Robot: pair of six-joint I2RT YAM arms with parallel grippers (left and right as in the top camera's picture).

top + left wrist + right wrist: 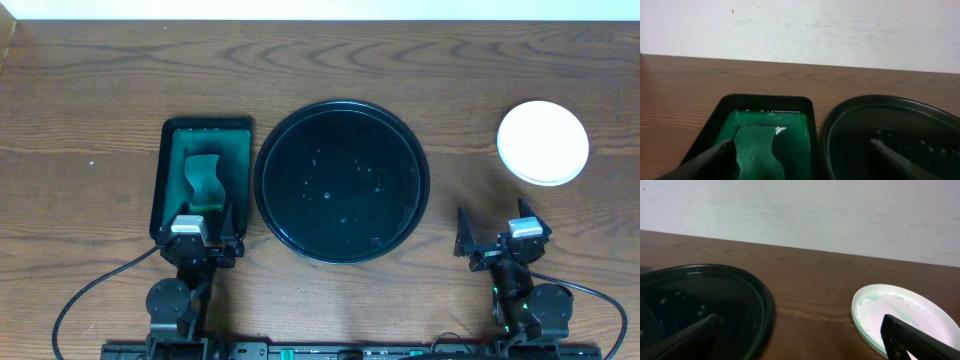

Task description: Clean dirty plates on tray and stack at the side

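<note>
The round black tray (pixel 340 180) lies mid-table with no plate on it, only water droplets. Its rim also shows in the left wrist view (pixel 860 101) and the right wrist view (pixel 765 300). The plates (pixel 543 142) sit stacked on the bare wood at the far right. The top plate (pixel 900 307) is white with faint teal smears. My left gripper (pixel 198 222) (pixel 802 145) stands open at the near end of the green tray, holding nothing. My right gripper (pixel 493 222) (pixel 800 317) is open and empty, between the black tray and the stack.
A rectangular dark green tray (pixel 172 150) (pixel 765 98) lies left of the black tray. It holds a green sponge (pixel 205 180) (pixel 757 150). Bare wooden table surrounds everything, with a pale wall behind.
</note>
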